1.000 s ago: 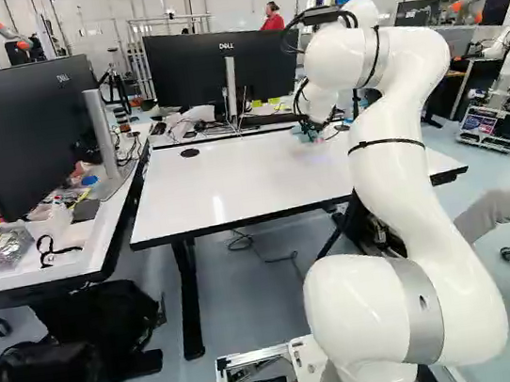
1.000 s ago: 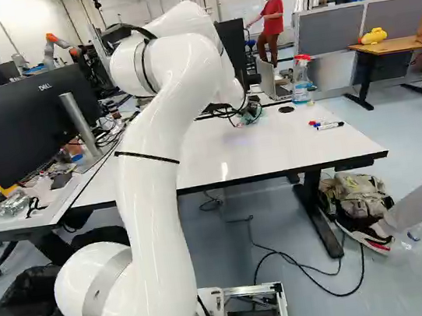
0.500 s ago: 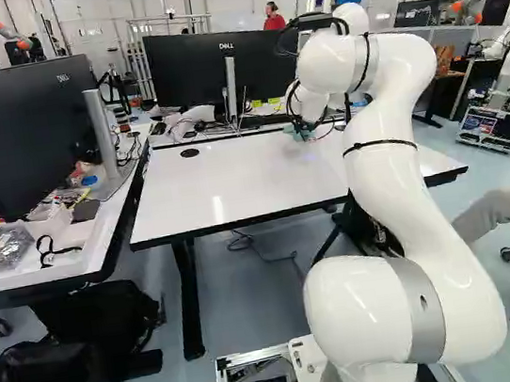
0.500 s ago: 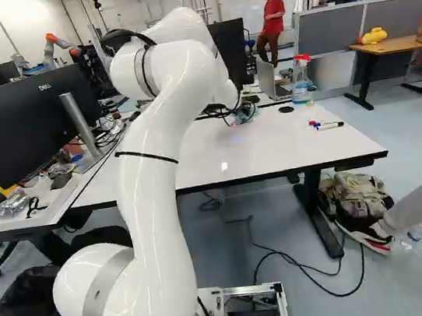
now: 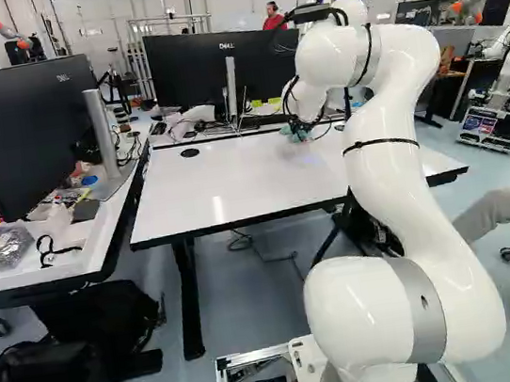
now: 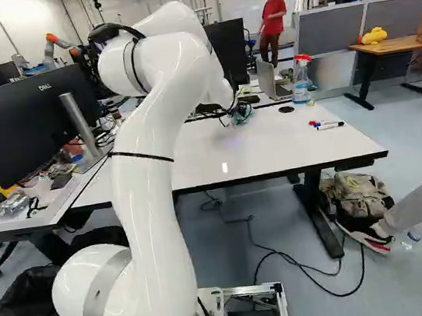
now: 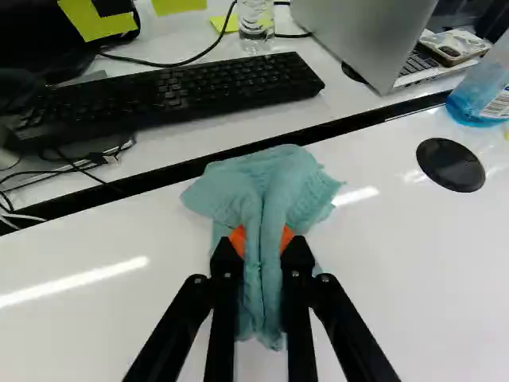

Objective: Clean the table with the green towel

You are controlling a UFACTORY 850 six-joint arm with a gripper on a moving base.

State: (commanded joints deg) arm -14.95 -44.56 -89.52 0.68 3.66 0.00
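Right now the black, orange-padded fingers [image 7: 226, 278] pinch the soft blue-green cloth towel [image 7: 298, 175] between them, its middle bunched into upright folds. It is by the far edge of the white rectangular bench [image 6: 296, 150], left of the round black cable cap [image 7: 450, 165]. Wiping well calls for light, even pressure, keeping the loose cloth flat and the hard tips off the surface, with overlapping strokes from far to near, steering around the coloured-cap marker pens [image 6: 327, 125] at right.
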